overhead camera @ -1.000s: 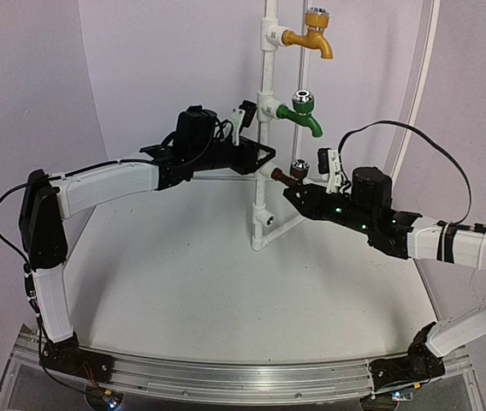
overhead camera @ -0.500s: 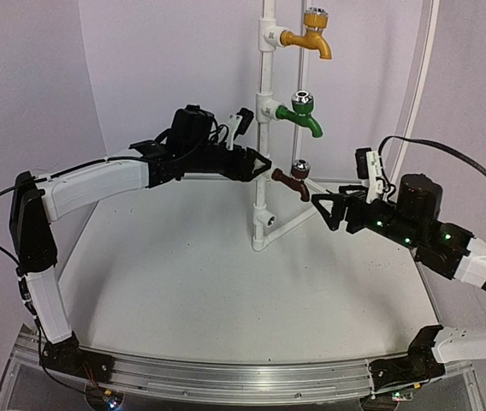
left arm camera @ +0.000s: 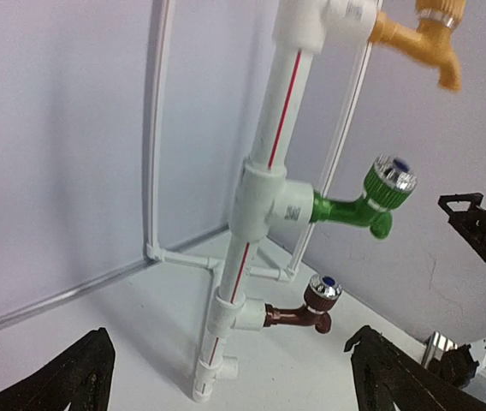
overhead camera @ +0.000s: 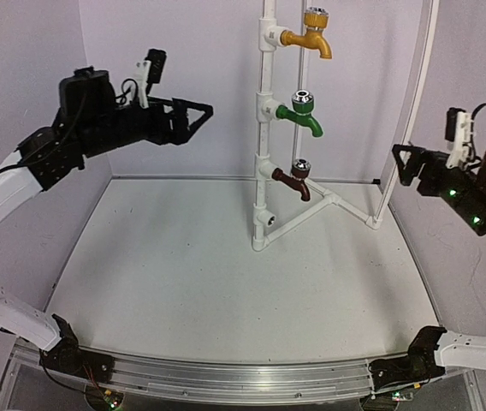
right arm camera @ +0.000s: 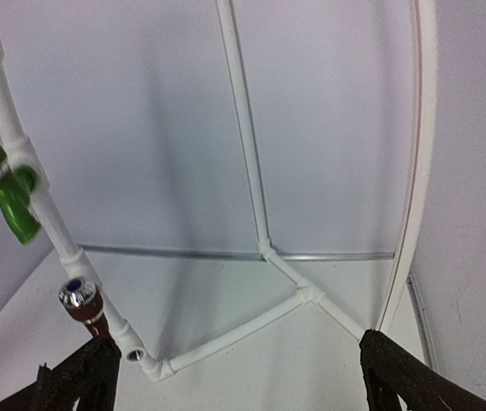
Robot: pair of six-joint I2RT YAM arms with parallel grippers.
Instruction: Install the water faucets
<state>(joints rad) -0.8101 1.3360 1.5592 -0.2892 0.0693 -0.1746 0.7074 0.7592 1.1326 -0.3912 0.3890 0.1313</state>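
Faucets point(overhead camera: 299, 116): curved, smooth plastic (round silver caps point(overhead camera: 303, 98))

one green faucet point(overhead camera: 299, 115), one dark brown faucet point(overhead camera: 292, 180), one yellow-orange faucet point(overhead camera: 306, 38), one pipe stand point(overhead camera: 265, 77)

The place reads as a robotics lab test cell, not a home. The left arm point(overhead camera: 3, 188) and right arm point(overhead camera: 483, 351) are bolted to an aluminium rail point(overhead camera: 243, 377) at the near edge of a plain white table point(overhead camera: 183, 274), enclosed by bare pale walls point(overhead camera: 166, 51). A white pipe stand point(overhead camera: 263, 145), standing on the tabletop, carries a yellow-orange faucet point(overhead camera: 310, 38), a green faucet point(overhead camera: 301, 116) and a dark brown faucet point(overhead camera: 294, 180).
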